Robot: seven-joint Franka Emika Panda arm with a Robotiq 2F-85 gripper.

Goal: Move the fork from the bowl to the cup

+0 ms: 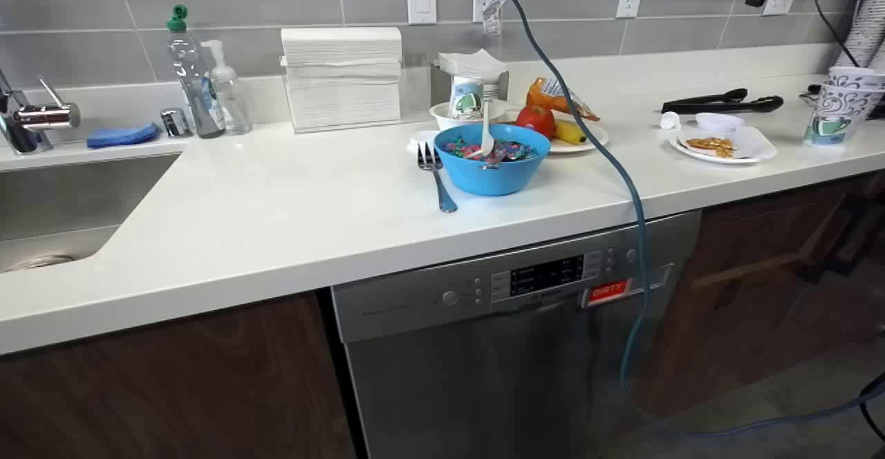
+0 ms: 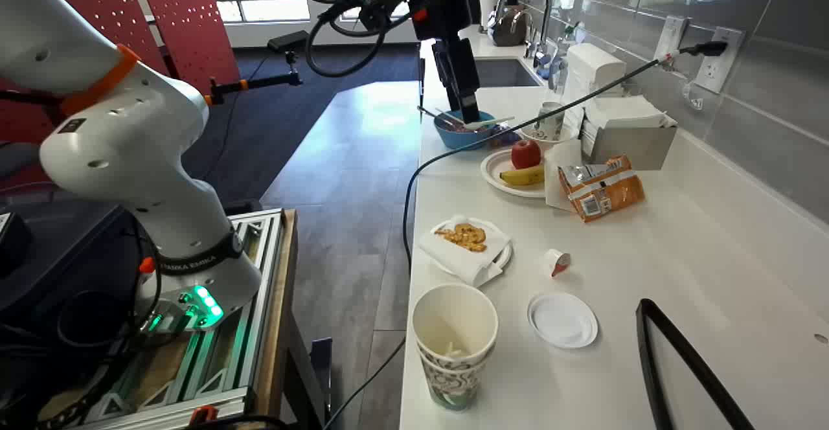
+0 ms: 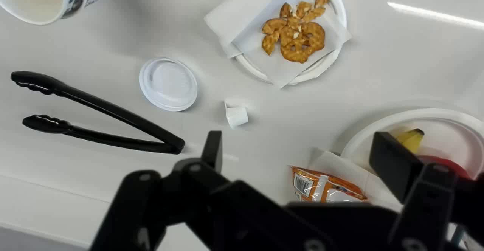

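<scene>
The gripper (image 3: pixel 304 158) is held spread above the counter (image 3: pixel 272 137); below it, toward the sink (image 1: pixel 69 196), a white utensil (image 1: pixel 486 142) is propped in the blue bowl (image 1: pixel 492 177) near the front edge (image 1: pixel 484 240), a metal fork (image 1: pixel 439 182) alongside.

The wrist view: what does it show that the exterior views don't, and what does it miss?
Only the wrist view: no extra object, just close detail, such as the scalloped tips of the black tongs.
Only the exterior views: the blue bowl and the sink.
Shared: the gripper, the tongs, pretzels, orange snack bag and banana.
</scene>
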